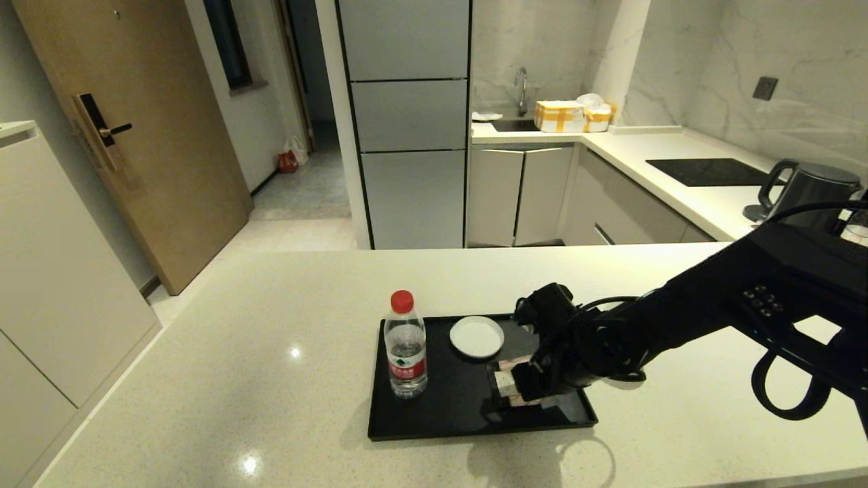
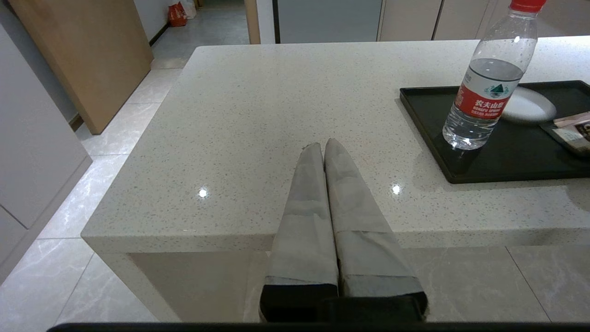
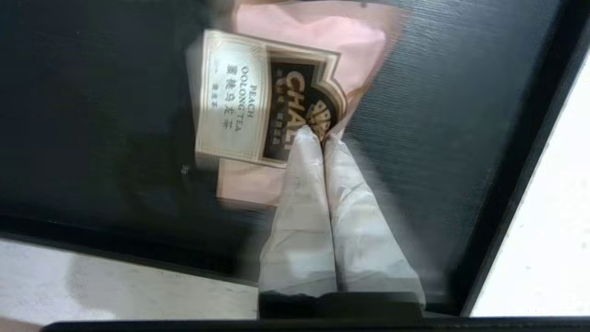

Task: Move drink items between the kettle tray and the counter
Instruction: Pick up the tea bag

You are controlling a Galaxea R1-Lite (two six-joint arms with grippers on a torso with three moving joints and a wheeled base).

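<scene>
— Sachet (image 3: 276, 92): where did it lie?
— Lower right of centre in the head view, flat on the tray (image 1: 441, 413), the right gripper (image 3: 322, 136) pinched shut on its label edge.
— The cup (image 1: 477, 336)?
— Behind it, mid-tray.
— Advice?
— Probably lift straight, clearing the rim, toward the counter (image 1: 271, 352).
— Left gripper (image 2: 324, 145)?
— Closed, empty, parked off the counter's near edge.

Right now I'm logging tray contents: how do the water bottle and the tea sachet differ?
The water bottle stands upright and clear with a red cap; the tea sachet lies flat, pink with a dark label. The right gripper is shut on the sachet; nothing touches the bottle. Both are over the black tray.
</scene>
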